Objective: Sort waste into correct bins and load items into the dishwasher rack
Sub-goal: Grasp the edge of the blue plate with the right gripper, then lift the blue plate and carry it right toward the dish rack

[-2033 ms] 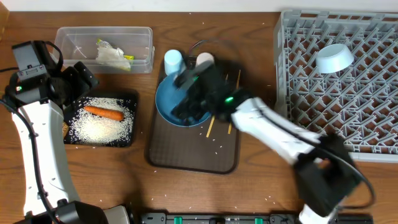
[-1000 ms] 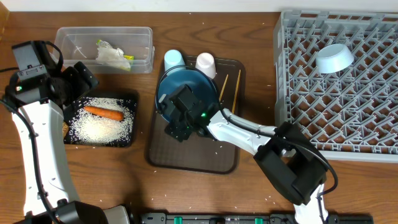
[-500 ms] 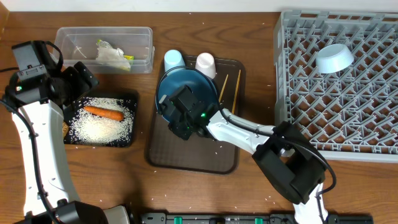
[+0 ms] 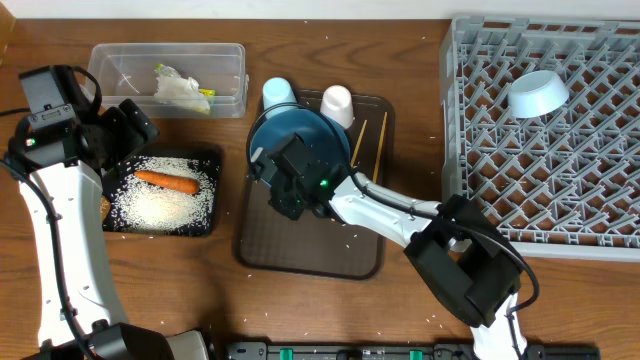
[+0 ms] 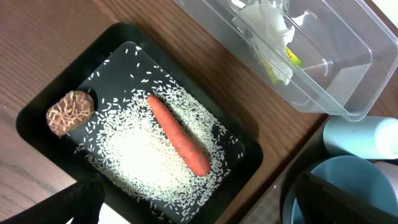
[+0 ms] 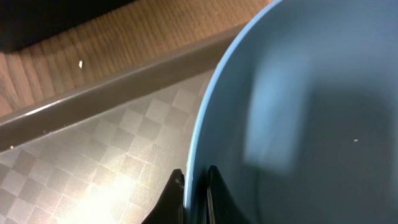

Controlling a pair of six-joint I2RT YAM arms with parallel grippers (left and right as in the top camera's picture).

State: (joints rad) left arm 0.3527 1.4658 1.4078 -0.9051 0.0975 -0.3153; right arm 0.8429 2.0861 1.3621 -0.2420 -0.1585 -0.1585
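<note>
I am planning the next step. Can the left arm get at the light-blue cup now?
Probably yes: the left gripper is open above the black tray, and the light-blue cup is uncovered on top. The dark-blue plate, held by the right gripper, crowds it.

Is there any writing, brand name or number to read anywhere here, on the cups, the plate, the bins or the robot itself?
No text can be read in any view.
Wrapper in the tub: only yellow-green colour, any print too small to tell.
Plate, blue cup, white cup, rack: plain.
Left arm, right arm: no markings visible.
</note>
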